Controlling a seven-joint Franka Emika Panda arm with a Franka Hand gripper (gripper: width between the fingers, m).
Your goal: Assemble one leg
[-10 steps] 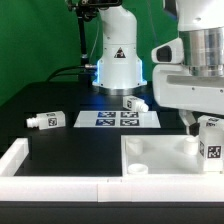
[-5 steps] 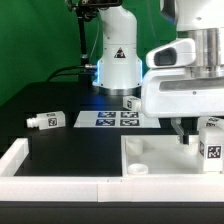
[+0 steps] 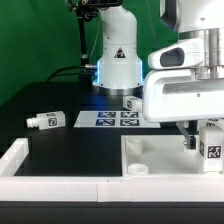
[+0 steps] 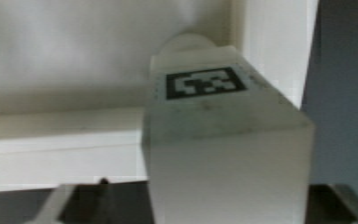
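Observation:
My gripper [image 3: 200, 133] hangs at the exterior view's right, over the large white panel with round sockets [image 3: 150, 156]. It is closing on a leg [image 3: 211, 143], a white peg with a square tag, standing upright at the panel's right part. In the wrist view this leg [image 4: 220, 120] fills the middle, its tag facing the camera, with the gripper [image 4: 226, 206] closing on either side and the panel's wall [image 4: 69, 125] behind. The leg's lower end is hidden behind the panel's rim in the exterior view. Two more legs lie loose on the black table: one left [image 3: 47, 119], one middle [image 3: 135, 102].
The marker board [image 3: 118, 119] lies flat at the table's middle. A white raised border [image 3: 55, 186] runs along the front and left edge. The robot's white base [image 3: 117, 62] stands at the back, before a green backdrop.
The gripper body has come a little lower and toward the exterior view's left. The loose legs and the panel have not moved.

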